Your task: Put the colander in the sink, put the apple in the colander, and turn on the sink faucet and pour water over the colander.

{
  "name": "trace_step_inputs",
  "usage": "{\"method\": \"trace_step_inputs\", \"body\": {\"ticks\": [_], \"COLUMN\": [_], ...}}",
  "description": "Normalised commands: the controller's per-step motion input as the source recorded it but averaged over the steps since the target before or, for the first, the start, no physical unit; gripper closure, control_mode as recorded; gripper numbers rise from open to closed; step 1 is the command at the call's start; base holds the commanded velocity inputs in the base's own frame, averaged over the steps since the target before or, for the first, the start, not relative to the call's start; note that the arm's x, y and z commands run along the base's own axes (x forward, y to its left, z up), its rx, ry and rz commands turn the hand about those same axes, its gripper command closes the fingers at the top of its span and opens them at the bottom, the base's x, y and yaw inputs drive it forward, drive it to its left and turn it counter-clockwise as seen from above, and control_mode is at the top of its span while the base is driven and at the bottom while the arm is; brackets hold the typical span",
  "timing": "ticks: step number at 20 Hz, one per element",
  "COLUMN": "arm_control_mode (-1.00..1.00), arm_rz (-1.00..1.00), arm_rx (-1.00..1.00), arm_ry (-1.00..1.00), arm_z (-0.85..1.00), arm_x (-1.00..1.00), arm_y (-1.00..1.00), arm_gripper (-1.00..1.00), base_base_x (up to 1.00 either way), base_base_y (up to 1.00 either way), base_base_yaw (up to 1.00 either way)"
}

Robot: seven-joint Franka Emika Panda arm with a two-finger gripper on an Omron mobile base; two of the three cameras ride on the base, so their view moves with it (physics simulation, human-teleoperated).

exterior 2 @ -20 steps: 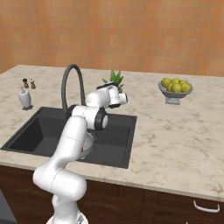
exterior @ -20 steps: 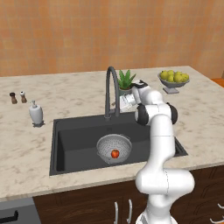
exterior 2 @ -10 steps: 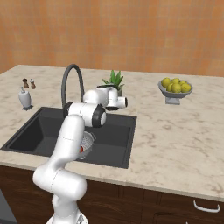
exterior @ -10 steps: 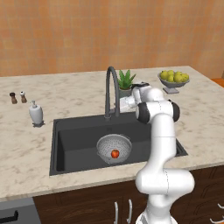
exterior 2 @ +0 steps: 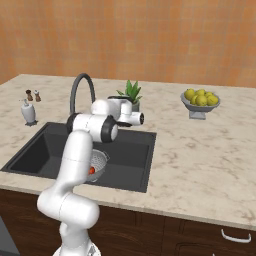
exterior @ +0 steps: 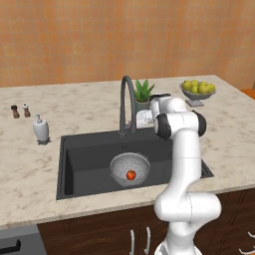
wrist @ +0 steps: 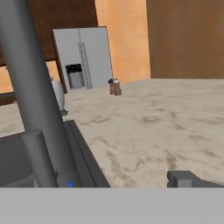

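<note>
The colander [exterior: 129,170] sat on the floor of the sink [exterior: 79,164], below the arch of the faucet [exterior: 125,104], with the apple [exterior: 131,175] inside it (small and red against the perforated metal). That placement fits the task: 2 of its steps look done, and the bowl lay roughly where water from the spout would fall.

What remained, by my judgement, was turning the water on. The arm was bent so that the hand reached across to the back of the sink, just right of the faucet base, and the gripper [exterior: 144,117] sat level with the lower stem, apparently to work the handle there. The hand looked sideways along the counter [exterior: 30,169] rather than down into the sink.

In the hand view the faucet stem [wrist: 33,87] rose close on the left, with a short grey handle [wrist: 41,159] beside its foot; the soap dispenser [wrist: 58,94] stood beyond it. 1 dark fingertip [wrist: 186,178] showed at the lower right, well apart from the stem. The fingers stood spread wide, pinching nothing.

So the handle lay toward the left of the fingers' span, not yet touched as far as I could tell.
</note>
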Motion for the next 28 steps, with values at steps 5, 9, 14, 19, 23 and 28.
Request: {"method": "trace_step_inputs", "body": {"ticks": [5,9,14,19,23,28], "arm_control_mode": [-1.00,-1.00,-1.00,-1.00,-1.00,-1.00], "arm_rz": [-0.10,-0.12,-0.12,-0.03,0.00,0.00], "arm_rx": [0.00,0.00,0.00,0.00,0.00,0.00], "arm_ry": [0.00,0.00,0.00,0.00,0.00,0.00], "arm_z": [0.03,0.00,0.00,0.00,0.00,0.00], "arm_x": [0.19,0.09,0.22,0.03,0.00,0.00], "arm_y": [0.00,0.01,0.01,0.00,0.00,0.00], "arm_gripper": [-1.00,-1.00,1.00,1.00,1.00,1.00], "base_base_x": [0.00,0.00,0.00,0.00,0.00,0.00], "base_base_y": [0.00,0.00,0.00,0.00,0.00,0.00], "base_base_yaw": [0.00,0.00,0.00,0.00,0.00,0.00]}}
